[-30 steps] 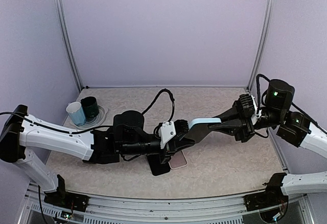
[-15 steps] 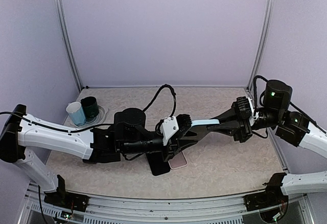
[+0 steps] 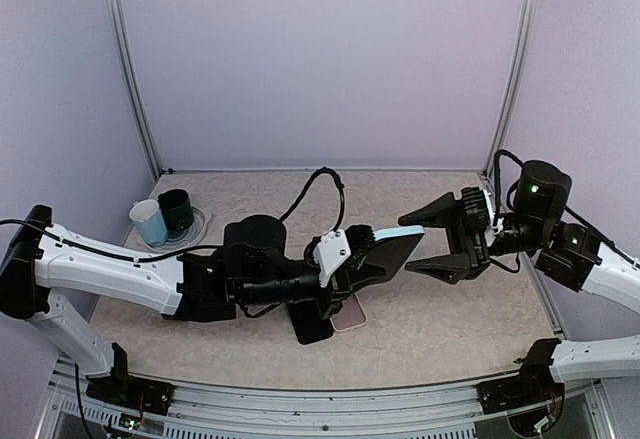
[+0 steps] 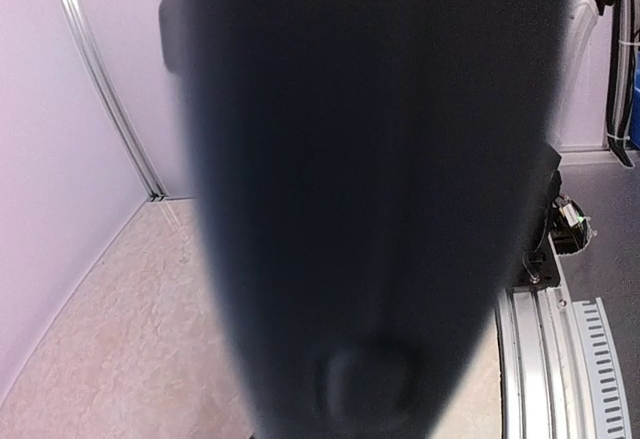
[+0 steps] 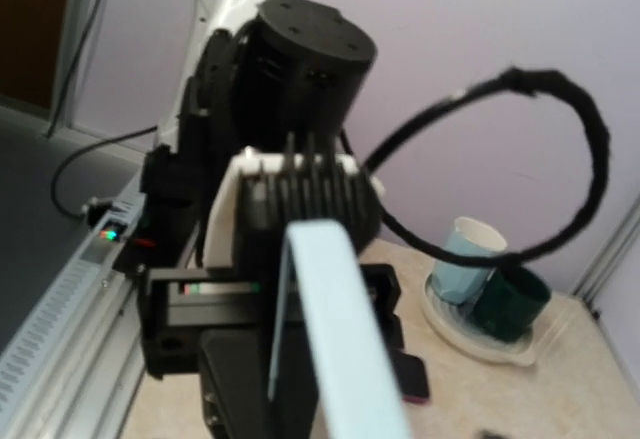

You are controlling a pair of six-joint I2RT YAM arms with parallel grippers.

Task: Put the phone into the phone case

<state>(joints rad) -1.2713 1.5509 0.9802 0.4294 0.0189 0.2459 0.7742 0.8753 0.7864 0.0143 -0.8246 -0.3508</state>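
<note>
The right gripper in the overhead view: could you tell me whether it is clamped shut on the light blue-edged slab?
No, the right gripper has its fingers spread wide open, while the left gripper holds the light blue-edged slab.

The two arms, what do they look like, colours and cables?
The left arm and right arm have white link shells with black joints. A black cable loops over the left wrist. Small green lights glow on the right arm's joints.

We're stretching both arms inward, left gripper (image 3: 365,259) clamping tight, right gripper (image 3: 415,244) facing it, jaws gaping wide.
</note>
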